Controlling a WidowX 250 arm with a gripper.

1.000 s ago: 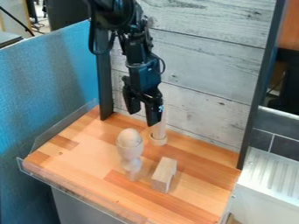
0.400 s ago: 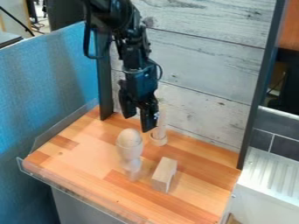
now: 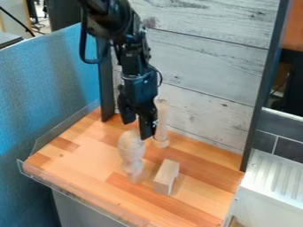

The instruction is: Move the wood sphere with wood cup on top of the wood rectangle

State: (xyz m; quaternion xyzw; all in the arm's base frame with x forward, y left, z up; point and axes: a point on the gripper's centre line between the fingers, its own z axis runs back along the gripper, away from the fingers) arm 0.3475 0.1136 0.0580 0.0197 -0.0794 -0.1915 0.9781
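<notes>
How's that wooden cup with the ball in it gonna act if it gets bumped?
The cup would probably tip easily, being tall on a slim stem. The ball is round and sits at the very top, so it might roll out. Both look like solid wood, so likely stiff.

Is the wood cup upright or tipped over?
Upright: the wood cup stands on the wooden tabletop, its stem below and its bowl on top, with the wood sphere resting in it.
</notes>
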